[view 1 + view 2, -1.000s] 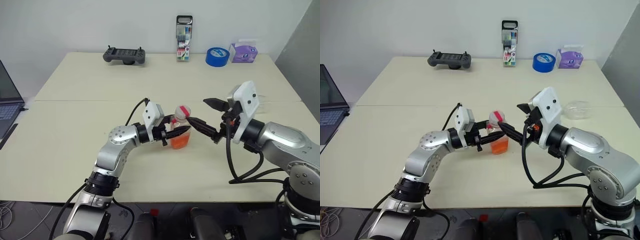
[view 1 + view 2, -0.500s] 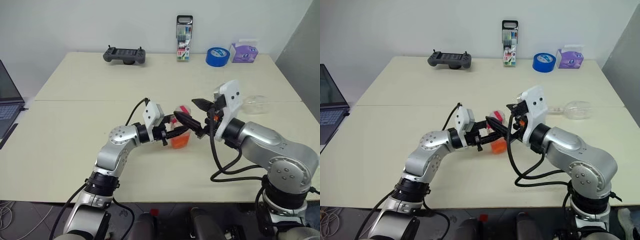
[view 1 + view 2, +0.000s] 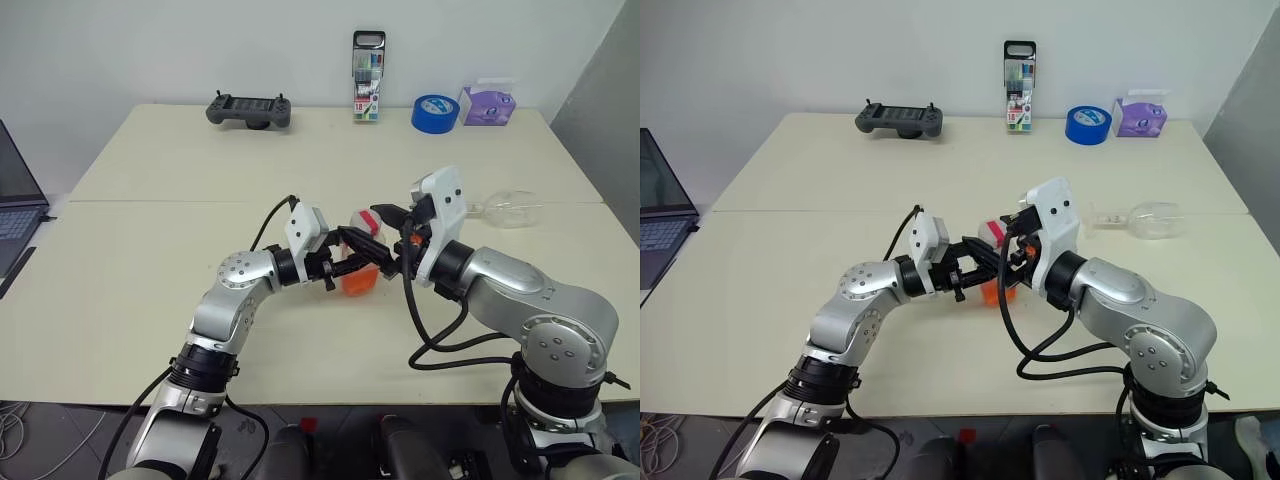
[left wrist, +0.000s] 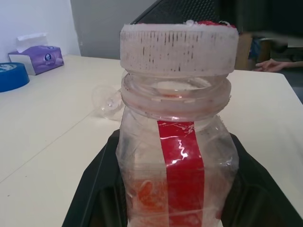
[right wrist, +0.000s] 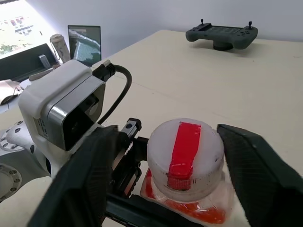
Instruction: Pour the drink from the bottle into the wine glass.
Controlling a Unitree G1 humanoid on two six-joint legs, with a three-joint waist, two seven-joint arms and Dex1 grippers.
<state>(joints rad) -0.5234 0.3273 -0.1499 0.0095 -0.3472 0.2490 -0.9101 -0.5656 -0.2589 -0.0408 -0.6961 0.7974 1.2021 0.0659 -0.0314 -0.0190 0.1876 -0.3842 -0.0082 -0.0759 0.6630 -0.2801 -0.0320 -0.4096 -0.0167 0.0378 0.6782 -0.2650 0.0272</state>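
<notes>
The bottle (image 3: 360,265) stands upright near the middle of the bench (image 3: 150,240), capped, with orange drink (image 3: 358,282) low inside, clamped around its body by the left gripper (image 3: 352,268). The right gripper (image 5: 184,156) straddles the cap (image 5: 185,150), fingers apart on either side, not touching. The wine glass (image 3: 510,210) lies on its side well to the right; a game controller (image 3: 249,109), blue tape (image 3: 435,113) and tissue box (image 3: 487,104) line the far edge.

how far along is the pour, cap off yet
Done: left gripper holds the bottle upright on the table. In hand: right gripper straddles the cap, not yet gripping. Left: uncap, stand up the wine glass lying on its side, pour.
</notes>
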